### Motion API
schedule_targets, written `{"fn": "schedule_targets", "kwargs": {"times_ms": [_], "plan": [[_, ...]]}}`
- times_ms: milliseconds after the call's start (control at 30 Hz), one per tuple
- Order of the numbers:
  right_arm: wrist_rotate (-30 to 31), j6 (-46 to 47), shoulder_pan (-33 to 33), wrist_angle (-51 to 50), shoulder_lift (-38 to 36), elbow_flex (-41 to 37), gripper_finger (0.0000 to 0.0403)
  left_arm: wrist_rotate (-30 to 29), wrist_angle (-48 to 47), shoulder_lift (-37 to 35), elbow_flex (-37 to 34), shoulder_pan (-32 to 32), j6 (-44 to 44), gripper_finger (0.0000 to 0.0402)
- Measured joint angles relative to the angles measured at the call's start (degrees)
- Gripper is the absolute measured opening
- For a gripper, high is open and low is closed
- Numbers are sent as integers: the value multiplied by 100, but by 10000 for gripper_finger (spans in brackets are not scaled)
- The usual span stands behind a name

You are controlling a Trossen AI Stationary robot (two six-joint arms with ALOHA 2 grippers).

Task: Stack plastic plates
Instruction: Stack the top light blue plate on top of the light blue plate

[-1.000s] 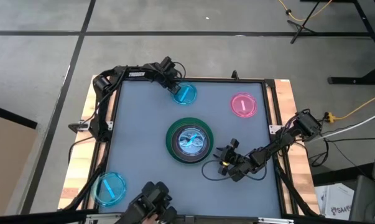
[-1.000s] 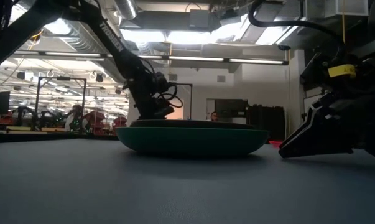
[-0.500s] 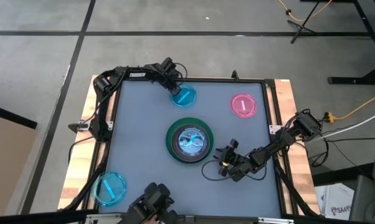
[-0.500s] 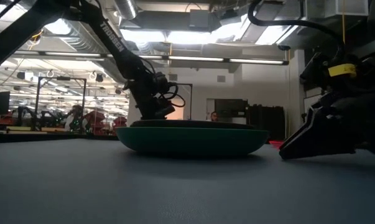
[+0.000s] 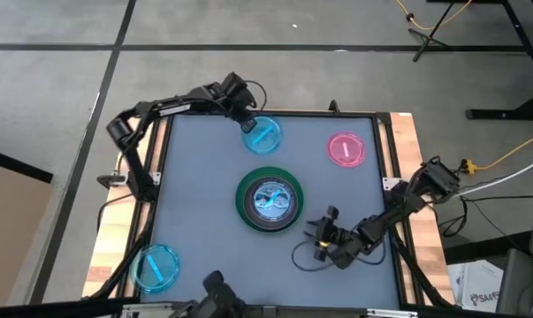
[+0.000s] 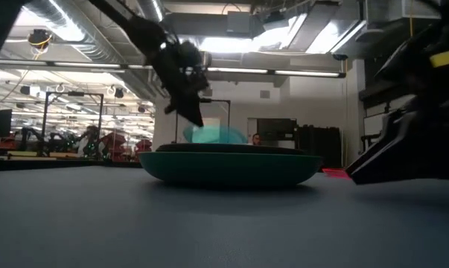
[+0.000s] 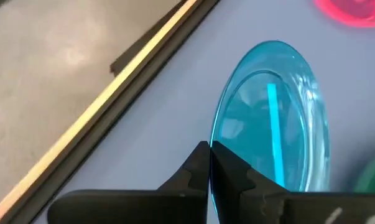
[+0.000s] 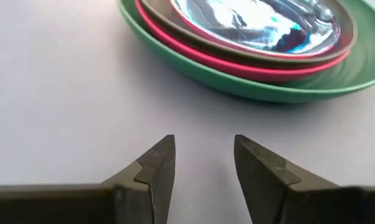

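— On the table (image 5: 195, 230), what shows?
— A grey-blue mat inside a wooden frame, grey floor around it, a lit hall with ceiling lamps beyond in the low view.
— And the plates?
— The stack (image 5: 270, 200) sits mid-table: green plate (image 8: 287, 84) lowest, hot-pink (image 8: 193, 53) and dark grey (image 8: 249, 56) above, a small translucent one on top. The left gripper (image 7: 210, 163) is pinched tight on the rim of a blue plate (image 7: 271, 130), tilted and lifted near the far edge. The right gripper (image 8: 203, 165), fingers parted and empty, lies low just beside the stack.
— Space around?
— A pink plate (image 5: 346, 148) lies near the far right corner, another blue plate (image 5: 156, 267) at the near left corner; the stack between them.
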Motion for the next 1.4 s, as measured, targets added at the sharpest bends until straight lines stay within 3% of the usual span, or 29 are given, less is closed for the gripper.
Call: {"fn": "schedule_targets", "kwargs": {"times_ms": [233, 467, 833, 1400], "plan": [[377, 138, 227, -8, 0, -2, 159, 90, -455, -779, 5, -620, -64, 0], [687, -6, 227, -168, 0, -2, 159, 170, -536, -1041, 11, -1555, -326, 0], [879, -20, 225, -310, 0, -2, 159, -126, -495, -653, 10, -2727, -597, 0], [892, -17, 222, -345, 0, -2, 159, -511, -537, 260, 10, -3098, -559, 0]]}}
